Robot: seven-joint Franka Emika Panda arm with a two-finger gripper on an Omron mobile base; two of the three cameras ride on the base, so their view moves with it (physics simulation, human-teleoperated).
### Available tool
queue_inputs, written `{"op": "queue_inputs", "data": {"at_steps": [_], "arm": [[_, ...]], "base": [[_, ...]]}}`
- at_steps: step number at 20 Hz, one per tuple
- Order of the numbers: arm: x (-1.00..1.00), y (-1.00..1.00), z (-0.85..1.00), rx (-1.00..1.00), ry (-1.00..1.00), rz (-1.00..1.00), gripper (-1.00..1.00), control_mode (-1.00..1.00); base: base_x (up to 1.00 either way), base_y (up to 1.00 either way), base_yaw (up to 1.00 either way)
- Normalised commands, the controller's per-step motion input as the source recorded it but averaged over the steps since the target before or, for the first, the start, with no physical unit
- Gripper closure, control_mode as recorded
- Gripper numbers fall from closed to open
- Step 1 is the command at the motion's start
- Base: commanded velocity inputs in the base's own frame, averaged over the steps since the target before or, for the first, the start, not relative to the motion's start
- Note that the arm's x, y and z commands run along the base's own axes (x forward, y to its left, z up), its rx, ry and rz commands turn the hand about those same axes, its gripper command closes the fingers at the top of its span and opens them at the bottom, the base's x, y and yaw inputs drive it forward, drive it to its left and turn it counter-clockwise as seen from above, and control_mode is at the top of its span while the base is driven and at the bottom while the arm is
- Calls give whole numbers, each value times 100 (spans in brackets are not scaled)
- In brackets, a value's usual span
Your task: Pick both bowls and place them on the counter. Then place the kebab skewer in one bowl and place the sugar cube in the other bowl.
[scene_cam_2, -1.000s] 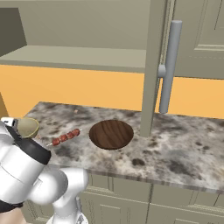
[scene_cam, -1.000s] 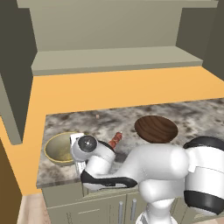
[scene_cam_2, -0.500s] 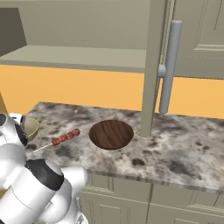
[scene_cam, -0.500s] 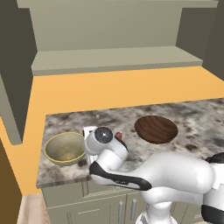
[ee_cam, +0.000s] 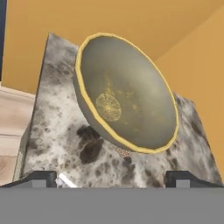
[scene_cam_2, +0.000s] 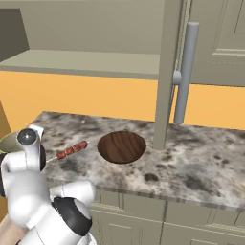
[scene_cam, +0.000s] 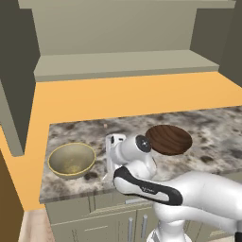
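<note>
My hand [ee_cam: 111,179] hangs wide open and empty, low over the near left part of the bench [scene_cam: 215,130], tips well apart, nothing between them. Deep olive bowl [ee_cam: 127,94] stands upright on the bench straight ahead of my hand, just beyond the tips, not touching them; yellowish rim, nothing in it. From the left base view that bowl [scene_cam: 72,159] sits near the bench's left end, just left of my hand [scene_cam: 109,158]. Kebab skewer [scene_cam_2: 72,150] lies flat on the bench between the two bowls, meat chunks at its right end, pale stick running left toward my wrist. In the hand view a pale sliver, probably the stick's end [ee_cam: 66,180], shows beside my left tip; cannot tell if it touches. Shallow dark brown bowl [scene_cam: 168,139] rests on the bench to the right of my hand, apart from it; also empty [scene_cam_2: 121,146]. A tiny tan speck [scene_cam_2: 84,121] lies far back on the bench, maybe the sugar cube, too small to tell. Orange surface [scene_cam: 118,97] lies behind the bench, and the olive-grey shelf [scene_cam: 123,64] above that.
</note>
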Motion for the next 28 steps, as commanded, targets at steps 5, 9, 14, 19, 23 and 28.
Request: {"op": "queue_inputs", "data": {"at_steps": [5,9,14,19,23,28], "arm": [[36,6,-11,17,8,1,-100,-100],[8,-14,-30,16,2,1,-100,-100],[9,-12,-36,10,3,4,-100,-100],[28,0,-32,13,9,6,-100,-100],[29,0,-32,6,12,9,-100,-100],[33,6,-24,0,8,5,-100,-100]], "base": [[0,0,0],[0,0,0],[0,0,0],[0,0,0],[0,0,0],[0,0,0]]}}
